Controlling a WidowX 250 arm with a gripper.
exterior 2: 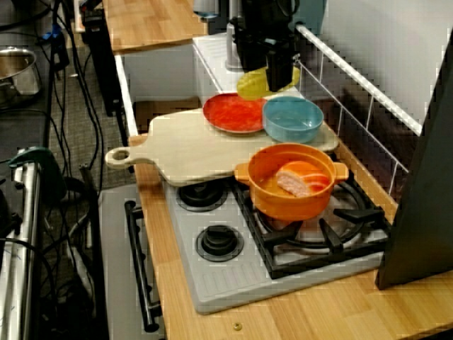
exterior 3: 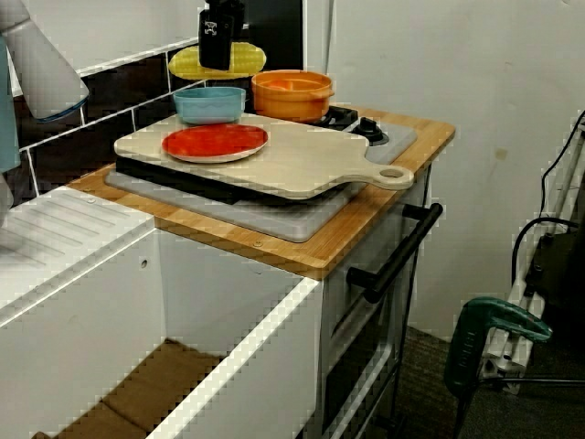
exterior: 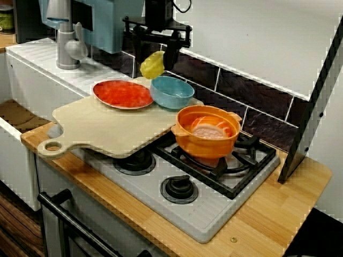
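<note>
Hand (exterior: 159, 53) pinching yellow corn cob — above round glossy blue bowl (exterior: 172, 92) | smooth wooden board (exterior: 107, 128)

Wooden worktop (exterior: 289, 203) with grey hob (exterior: 214, 211) set in, backed by dark tiles (exterior: 257, 101) under a white wall (exterior: 257, 43). Just beside, a white sink (exterior 3: 73, 229) with grey tap (exterior: 67, 48). Below the hob, an oven (exterior 3: 366, 366) with black handle (exterior 3: 393, 261). Dark floor (exterior 2: 78, 134) strewn with black cables (exterior 2: 85, 78). Even indoor light, soft shadows.
</note>
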